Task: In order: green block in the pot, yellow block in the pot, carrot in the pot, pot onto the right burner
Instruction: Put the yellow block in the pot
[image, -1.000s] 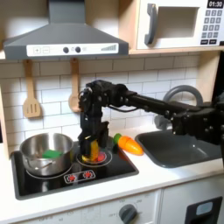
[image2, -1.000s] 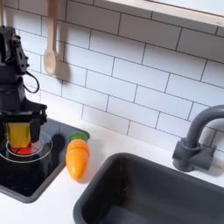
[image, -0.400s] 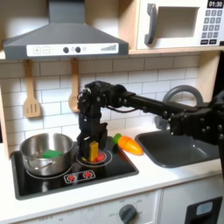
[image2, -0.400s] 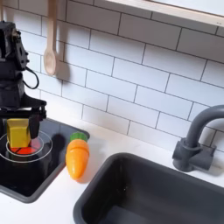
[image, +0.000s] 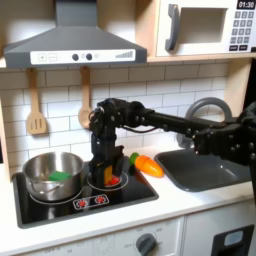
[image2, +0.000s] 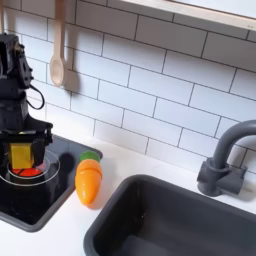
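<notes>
**Toy stove, yellow block in grip above the burner**

Gripper: one, pointing straight down, its fingers pinched on the yellow block, which hangs just above the red-ringed burner. In the first exterior view the gripper stands just beside the pot.

Pot: one, silver, on the stovetop. It lies toward the first exterior view's left of the gripper, close by; judged, the coming move is a short sideways carry over the near wall, then release.

Green block: one, already inside the pot.

Carrot: one, lying on the counter off the stovetop's edge, between burner and sink. Its long axis runs toward and away from the second exterior camera, leafy end toward the tiled wall. It is on the far side of the gripper from the pot.

Judged progress: first placement done, second under way, carrot and slide not yet done.
</notes>
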